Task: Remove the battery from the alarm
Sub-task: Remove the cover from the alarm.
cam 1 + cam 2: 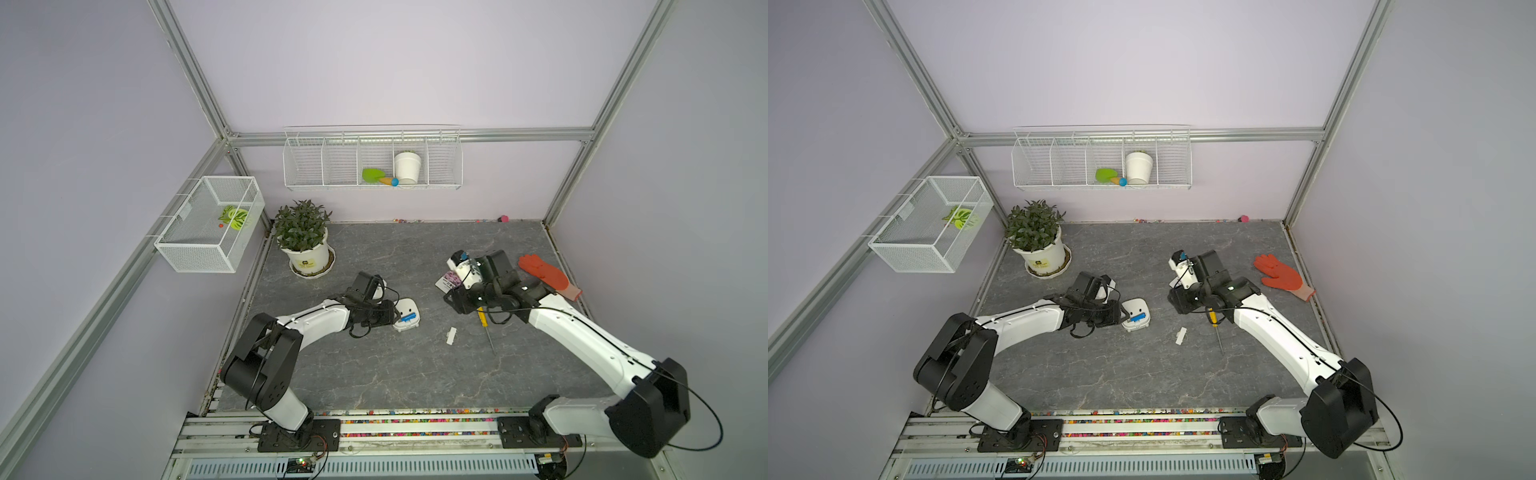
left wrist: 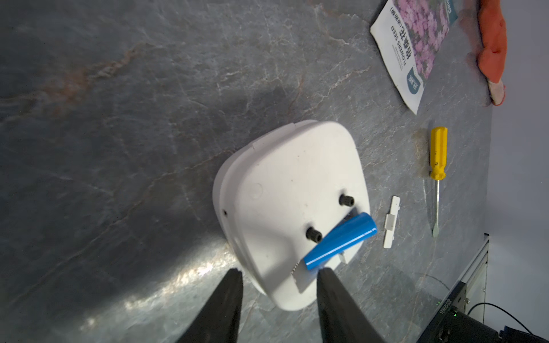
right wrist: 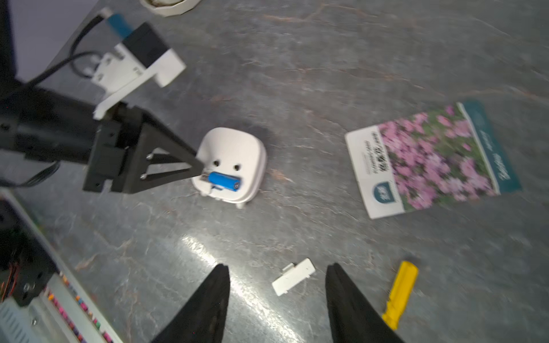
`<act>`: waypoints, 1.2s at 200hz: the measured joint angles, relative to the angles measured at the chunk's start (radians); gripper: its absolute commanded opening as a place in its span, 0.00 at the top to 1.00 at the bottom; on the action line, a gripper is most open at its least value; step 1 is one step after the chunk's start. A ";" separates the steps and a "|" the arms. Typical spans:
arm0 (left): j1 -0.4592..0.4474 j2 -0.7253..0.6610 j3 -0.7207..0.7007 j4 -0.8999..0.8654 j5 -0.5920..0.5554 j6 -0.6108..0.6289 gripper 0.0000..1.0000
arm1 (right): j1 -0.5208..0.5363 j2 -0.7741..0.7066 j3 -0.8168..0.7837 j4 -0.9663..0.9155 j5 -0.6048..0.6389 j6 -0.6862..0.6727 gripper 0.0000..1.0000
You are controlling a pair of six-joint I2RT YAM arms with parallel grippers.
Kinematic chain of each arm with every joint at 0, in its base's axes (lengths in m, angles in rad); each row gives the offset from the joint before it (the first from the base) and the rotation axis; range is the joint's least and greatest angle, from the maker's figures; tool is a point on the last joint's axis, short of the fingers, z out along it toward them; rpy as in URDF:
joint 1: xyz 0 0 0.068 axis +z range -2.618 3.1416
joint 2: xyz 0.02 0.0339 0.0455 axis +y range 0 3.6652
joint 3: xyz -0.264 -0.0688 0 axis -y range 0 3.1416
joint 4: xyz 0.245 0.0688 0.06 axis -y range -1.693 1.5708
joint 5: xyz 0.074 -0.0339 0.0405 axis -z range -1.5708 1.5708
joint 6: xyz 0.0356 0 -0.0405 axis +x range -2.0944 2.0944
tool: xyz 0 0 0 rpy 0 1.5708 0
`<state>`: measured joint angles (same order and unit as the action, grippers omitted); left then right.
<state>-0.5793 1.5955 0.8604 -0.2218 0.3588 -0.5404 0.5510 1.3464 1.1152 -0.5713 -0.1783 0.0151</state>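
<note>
We see a grey veined counter [image 1: 374, 374] within lilac walls [image 1: 374, 62]; alarm [image 1: 409, 305] face down, battery [image 2: 340, 240] tilted up from its back, left jaws apart beside it, right jaws apart, empty

On the bench [image 1: 374, 374], the alarm [image 1: 405, 316] lies face down left of centre with the battery [image 1: 408, 318] across its back. To its right lie a lid [image 1: 451, 336], then a screwdriver [image 1: 482, 320]; farther back sit a seed packet [image 1: 446, 281] and, rightmost, a glove [image 1: 544, 272].
</note>
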 measured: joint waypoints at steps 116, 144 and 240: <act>0.073 -0.361 -0.167 0.040 -0.130 -0.066 0.29 | 0.038 0.246 0.027 0.151 -0.280 -0.815 0.42; 0.082 -0.410 -0.183 0.046 -0.174 -0.077 0.25 | 0.039 0.311 0.063 0.132 -0.306 -0.875 0.49; 0.095 -0.423 -0.206 0.051 -0.209 -0.080 0.23 | 0.064 0.464 0.112 0.119 -0.273 -0.977 0.56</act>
<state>-0.4839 1.1725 0.6540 -0.1707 0.1497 -0.6205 0.6151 1.8107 1.2270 -0.4522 -0.4511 -0.9619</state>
